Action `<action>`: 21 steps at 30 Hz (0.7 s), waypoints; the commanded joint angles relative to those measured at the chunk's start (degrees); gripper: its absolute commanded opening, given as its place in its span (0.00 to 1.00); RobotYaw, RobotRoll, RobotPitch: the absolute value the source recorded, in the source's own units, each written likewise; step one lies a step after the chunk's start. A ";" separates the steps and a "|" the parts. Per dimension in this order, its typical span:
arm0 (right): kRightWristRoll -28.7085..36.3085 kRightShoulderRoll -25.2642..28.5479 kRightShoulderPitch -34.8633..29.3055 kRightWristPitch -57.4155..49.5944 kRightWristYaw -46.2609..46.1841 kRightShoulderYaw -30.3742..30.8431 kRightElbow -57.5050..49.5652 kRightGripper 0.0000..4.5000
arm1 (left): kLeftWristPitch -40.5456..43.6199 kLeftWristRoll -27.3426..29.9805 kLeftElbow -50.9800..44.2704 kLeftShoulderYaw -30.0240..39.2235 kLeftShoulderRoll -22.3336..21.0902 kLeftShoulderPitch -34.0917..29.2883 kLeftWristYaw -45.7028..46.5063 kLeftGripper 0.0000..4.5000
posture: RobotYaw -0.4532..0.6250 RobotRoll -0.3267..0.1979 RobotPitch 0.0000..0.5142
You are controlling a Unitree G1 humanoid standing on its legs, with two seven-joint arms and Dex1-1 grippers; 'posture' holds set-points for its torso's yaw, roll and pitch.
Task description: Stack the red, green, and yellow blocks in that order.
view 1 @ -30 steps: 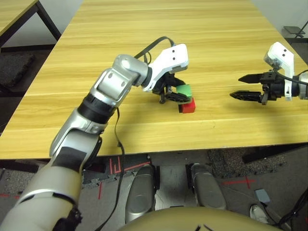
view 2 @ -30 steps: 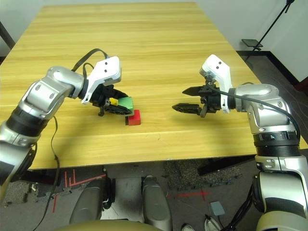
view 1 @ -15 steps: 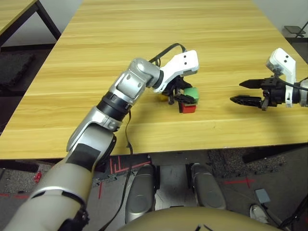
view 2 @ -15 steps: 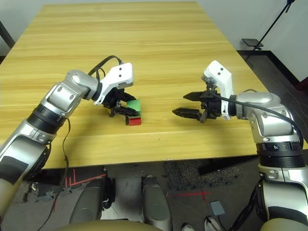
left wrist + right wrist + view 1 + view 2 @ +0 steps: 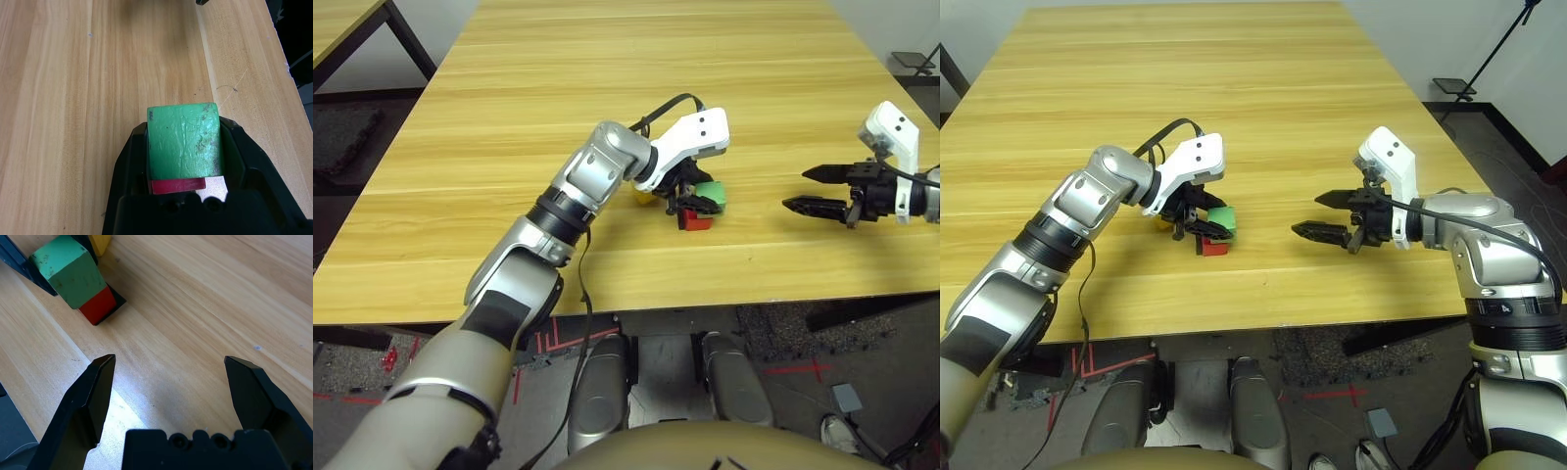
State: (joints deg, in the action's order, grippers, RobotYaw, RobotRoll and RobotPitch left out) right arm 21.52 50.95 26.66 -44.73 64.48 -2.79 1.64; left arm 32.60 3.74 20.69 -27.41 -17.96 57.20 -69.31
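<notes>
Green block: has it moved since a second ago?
Yes, towards the robot's right, judged against the red block: the green block was up and left of it, now sits slightly right.

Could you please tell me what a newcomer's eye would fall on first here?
Probably the bright green block, held between the fingers of the left gripper just over the red block, near the table's front edge. Next, the robot's right gripper, its fingers spread wide over bare wood on the right.
</notes>
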 commanded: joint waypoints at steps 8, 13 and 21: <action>0.72 0.54 0.46 -0.28 -0.44 0.04 -0.21 1.00 | 1.36 -1.01 -2.23 -0.57 -0.98 -1.27 -0.54 0.46 | 0.45 0.55 0.25; 0.67 0.63 0.63 -0.22 -0.42 0.11 0.06 1.00 | 2.04 -1.01 -3.52 -0.72 -0.88 -2.34 -0.41 0.46 | 0.45 0.55 0.26; 0.71 0.52 0.49 -0.39 -0.49 0.19 -0.01 1.00 | 2.05 -1.42 -3.16 -0.59 -0.32 -2.83 0.63 0.67 | 0.45 0.54 0.27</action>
State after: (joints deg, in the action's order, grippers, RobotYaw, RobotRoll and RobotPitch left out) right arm 21.53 51.07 26.94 -44.82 64.02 -2.78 1.72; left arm 34.60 2.87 17.58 -27.41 -18.37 55.16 -69.03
